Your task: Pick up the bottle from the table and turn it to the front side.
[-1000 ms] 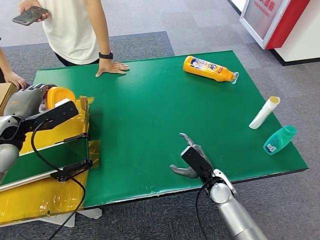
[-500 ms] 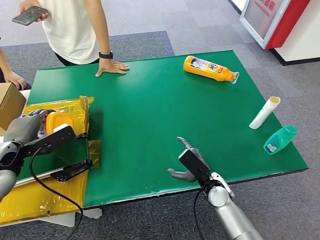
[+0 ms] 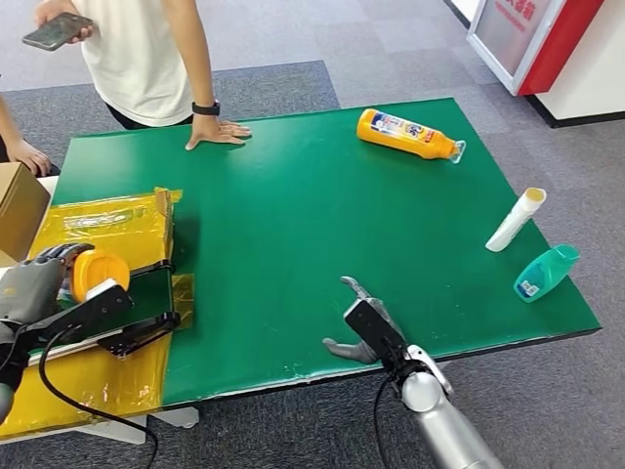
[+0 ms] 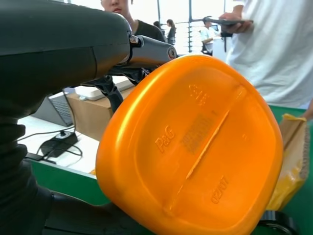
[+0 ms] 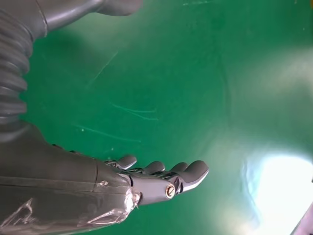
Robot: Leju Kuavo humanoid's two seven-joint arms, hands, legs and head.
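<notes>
My left hand (image 3: 33, 286) grips an orange bottle (image 3: 98, 272) at the far left, low over the yellow-wrapped box (image 3: 110, 230). In the left wrist view the orange bottle's (image 4: 191, 147) flat base faces the camera, with dark fingers (image 4: 151, 49) wrapped over its side. My right hand (image 3: 366, 327) hovers empty near the green table's (image 3: 295, 215) front edge, fingers apart. In the right wrist view the fingers (image 5: 166, 174) are stretched out over bare green cloth.
A second orange bottle (image 3: 407, 135) lies at the table's far right. A white tube (image 3: 516, 220) and a teal bottle (image 3: 546, 272) lie near the right edge. A person's hand (image 3: 218, 130) presses on the far edge. A cardboard box (image 3: 19, 207) sits far left.
My left hand has carried the orange bottle down and toward me, away from the table. My right hand has drawn back slightly toward the front edge.
</notes>
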